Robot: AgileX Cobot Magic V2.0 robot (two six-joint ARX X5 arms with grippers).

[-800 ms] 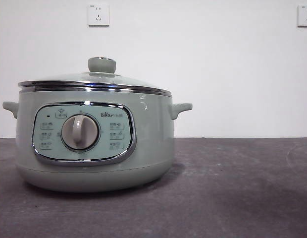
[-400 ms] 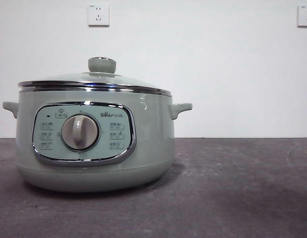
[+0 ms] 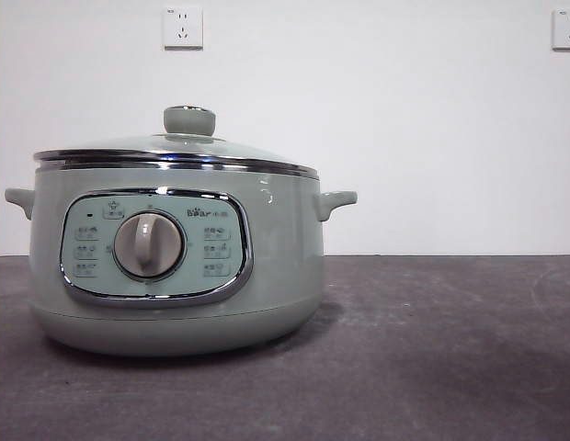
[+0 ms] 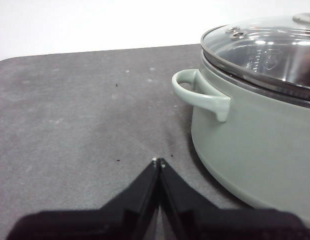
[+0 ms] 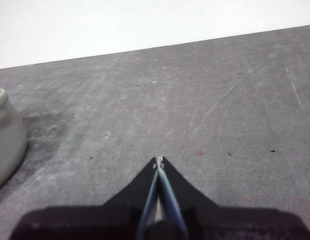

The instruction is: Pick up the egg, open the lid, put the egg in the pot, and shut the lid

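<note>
The pale sage-green pot [image 3: 175, 262] stands on the dark table at the left of the front view, its control panel and dial facing the camera. The glass lid [image 3: 175, 147] with its green knob [image 3: 189, 119] sits closed on it. The egg is not in view in any frame. My left gripper [image 4: 158, 162] is shut and empty, low over the table beside the pot [image 4: 255, 150] and its side handle [image 4: 200, 95]. My right gripper [image 5: 158, 161] is shut and empty over bare table, with the pot's edge [image 5: 5, 135] off to one side.
The dark grey table mat [image 3: 432, 349] stretches to the right of the pot. A white wall with two power sockets [image 3: 182, 28] stands behind the table. Neither arm shows in the front view.
</note>
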